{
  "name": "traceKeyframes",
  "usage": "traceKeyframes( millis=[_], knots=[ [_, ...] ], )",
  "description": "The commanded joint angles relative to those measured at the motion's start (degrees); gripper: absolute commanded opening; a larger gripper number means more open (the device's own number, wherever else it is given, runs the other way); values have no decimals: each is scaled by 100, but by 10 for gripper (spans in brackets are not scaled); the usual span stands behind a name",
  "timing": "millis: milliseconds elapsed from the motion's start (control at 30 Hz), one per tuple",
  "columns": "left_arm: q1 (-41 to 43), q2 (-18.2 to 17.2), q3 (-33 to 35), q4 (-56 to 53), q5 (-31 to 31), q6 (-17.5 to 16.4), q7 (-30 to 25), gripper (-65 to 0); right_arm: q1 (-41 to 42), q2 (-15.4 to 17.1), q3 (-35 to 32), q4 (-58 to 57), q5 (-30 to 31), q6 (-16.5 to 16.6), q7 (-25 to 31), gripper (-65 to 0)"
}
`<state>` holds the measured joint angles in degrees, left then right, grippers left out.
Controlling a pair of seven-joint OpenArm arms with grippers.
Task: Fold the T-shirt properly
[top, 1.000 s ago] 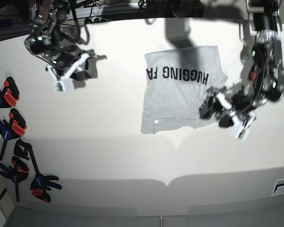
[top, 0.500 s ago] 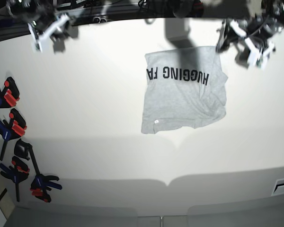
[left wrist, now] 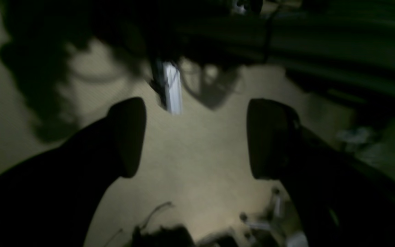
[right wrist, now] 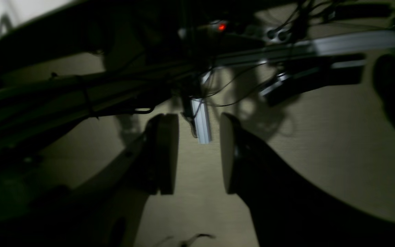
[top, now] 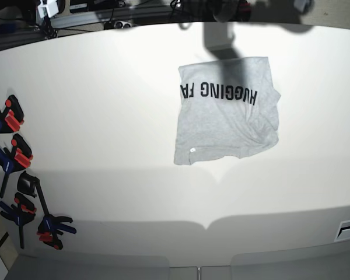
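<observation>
T-shirt [top: 226, 111] lies folded on the table [top: 105, 116], well apart from both arms' open, empty fingers [left wrist: 129, 137].

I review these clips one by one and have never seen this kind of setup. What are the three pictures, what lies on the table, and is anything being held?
This is a robot with two arms, each ending in a two-fingered gripper. The base view looks down on a white table. On it lies the T-shirt, grey, folded into a rough rectangle with black lettering facing up. Along the table's edge sit several clamps with red and blue handles. Neither arm is over the shirt in this view.

The other two pictures come from cameras mounted on the wrists, looking out between the fingers. They are dark and blurred. The left gripper has its jaws wide apart; the right gripper has them apart by a narrower gap. Nothing sits between either pair, so nothing is held.
</observation>
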<state>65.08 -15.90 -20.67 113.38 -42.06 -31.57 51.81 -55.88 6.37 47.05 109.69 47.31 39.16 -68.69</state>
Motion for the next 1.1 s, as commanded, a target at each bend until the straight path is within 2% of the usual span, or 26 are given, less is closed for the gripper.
traceKeyframes(
  millis=[0,67,100,133,200,267,367,433,533,633,800,833,867,933,967,1000,1067],
  knots=[
    [42,0,179,-365,87,-223,-219,-223,-96,66,-105,-212,-90,84,184,-453],
    [-245,0,603,-1381,745,-487,-632,-223,-96,184,-494,-861,-511,84,767,-453],
    [-444,-15,730,-1832,846,-625,-645,-223,-96,260,-717,-1207,-730,84,1134,-453],
    [-649,-57,765,-2208,684,-843,-566,-222,-96,354,-953,-1561,-962,84,1541,-453],
    [-1073,-197,765,-2798,337,-843,-269,-222,-92,595,-1475,-2275,-1375,84,2400,-453],
    [-1480,-317,761,-3279,450,-843,-310,-222,0,872,-2039,-2966,-1661,61,3174,-453],
    [-2031,-380,761,-3998,474,-843,-964,-222,358,1209,-2861,-4028,-2096,-236,4350,-453],
    [-2330,-330,765,-4452,518,-843,-1440,-222,710,1272,-3305,-4710,-2509,-551,5215,-453],
    [-2719,-107,765,-5060,1292,-843,-1902,-222,1353,1270,-3906,-5818,-3193,-955,6205,-453],
    [-2927,168,765,-5604,2111,-843,-2371,-222,2103,1266,-4522,-7069,-3685,-1143,6647,-453],
    [-2953,411,765,-6319,3751,-843,-4280,-223,3200,1202,-5416,-8887,-4087,-1453,7420,-453],
    [-2970,459,765,-6454,4089,-498,-4551,-223,3403,1189,-5576,-9154,-4140,-1497,7447,-453],
    [-3008,501,765,-6603,4371,197,-4778,-223,3602,1187,-5735,-9379,-4140,-1528,7418,-453],
    [-3178,560,765,-6937,4811,1373,-4843,-223,3932,1189,-6048,-9674,-4138,-1576,7416,-453],
    [-3305,553,765,-7134,4854,1733,-4756,-223,4083,1187,-6205,-9750,-4135,-1613,7425,-453],
    [-3458,533,765,-7333,4852,1873,-4607,-223,4216,1187,-6360,-9785,-4133,-1622,7429,-453],
    [-3746,507,765,-7694,4839,1871,-4350,-223,4439,1187,-6649,-9788,-4135,-1617,7407,-453]
  ],
)
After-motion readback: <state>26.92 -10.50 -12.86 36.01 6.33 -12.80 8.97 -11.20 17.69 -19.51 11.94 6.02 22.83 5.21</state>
